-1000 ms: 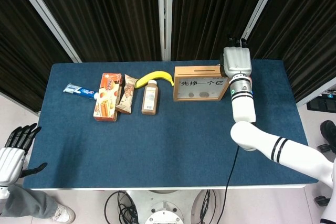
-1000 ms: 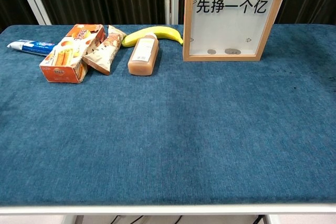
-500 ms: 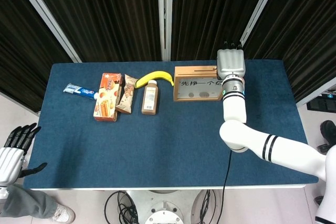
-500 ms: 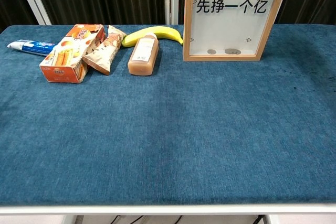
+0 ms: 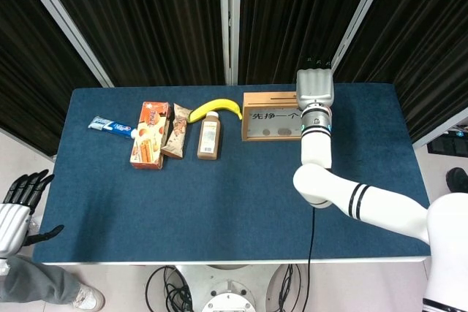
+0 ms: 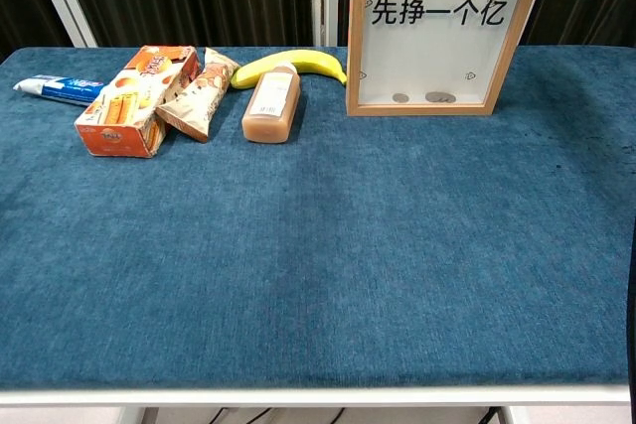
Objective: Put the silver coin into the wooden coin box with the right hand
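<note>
Head view is showing the right hand (image 5: 314,90) hovering over the right end of the wooden coin box (image 5: 272,116), back of the hand facing up, so whether it is clenching the silver coin cannot be told. Left hand (image 5: 16,210) is hanging released, fingers apart, at eight o'clock off the table (image 5: 219,202).

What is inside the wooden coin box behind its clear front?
Through the clear front of the wooden coin box, two small coins lie on its floor. Above, the right hand covers its right top edge; any silver coin held is hidden.
</note>
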### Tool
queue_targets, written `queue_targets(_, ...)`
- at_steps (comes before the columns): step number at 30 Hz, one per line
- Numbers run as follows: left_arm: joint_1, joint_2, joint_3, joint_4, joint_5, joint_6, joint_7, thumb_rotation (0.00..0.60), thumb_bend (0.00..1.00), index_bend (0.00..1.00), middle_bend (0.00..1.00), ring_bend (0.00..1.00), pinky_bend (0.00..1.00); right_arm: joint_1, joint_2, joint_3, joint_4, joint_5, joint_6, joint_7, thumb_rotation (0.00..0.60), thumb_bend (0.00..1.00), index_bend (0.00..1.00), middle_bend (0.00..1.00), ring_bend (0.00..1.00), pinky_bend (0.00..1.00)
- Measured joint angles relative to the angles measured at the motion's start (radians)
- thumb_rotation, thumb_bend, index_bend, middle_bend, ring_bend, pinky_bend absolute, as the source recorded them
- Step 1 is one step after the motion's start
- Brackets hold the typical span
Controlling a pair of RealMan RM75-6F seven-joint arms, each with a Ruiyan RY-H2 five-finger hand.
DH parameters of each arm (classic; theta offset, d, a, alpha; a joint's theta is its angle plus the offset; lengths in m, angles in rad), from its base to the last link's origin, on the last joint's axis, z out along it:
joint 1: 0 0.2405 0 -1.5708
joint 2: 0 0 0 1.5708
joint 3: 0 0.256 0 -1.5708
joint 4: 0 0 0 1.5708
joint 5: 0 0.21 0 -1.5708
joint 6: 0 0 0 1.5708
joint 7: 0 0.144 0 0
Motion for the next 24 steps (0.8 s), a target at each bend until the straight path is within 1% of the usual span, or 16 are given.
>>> queue_targets(12, -0.003, 0.004, -0.004, 0.008, -0.006, 0.0, -0.017, 0.6, 0.12, 0.02, 0.0, 0.0, 0.0, 0.014, -0.043, -0.001, 0.055, 0.001, -0.006, -0.022, 0.6, 0.38, 0.85, 0.03, 0.0, 0.0)
queue_targets(24, -0.005, 0.011, -0.006, -0.002, -0.008, 0.001, -0.014, 0.6, 0.12, 0.02, 0.0, 0.0, 0.0, 0.011, -0.051, 0.003, 0.063, -0.001, -0.014, -0.039, 0.6, 0.38, 0.85, 0.03, 0.0, 0.0)
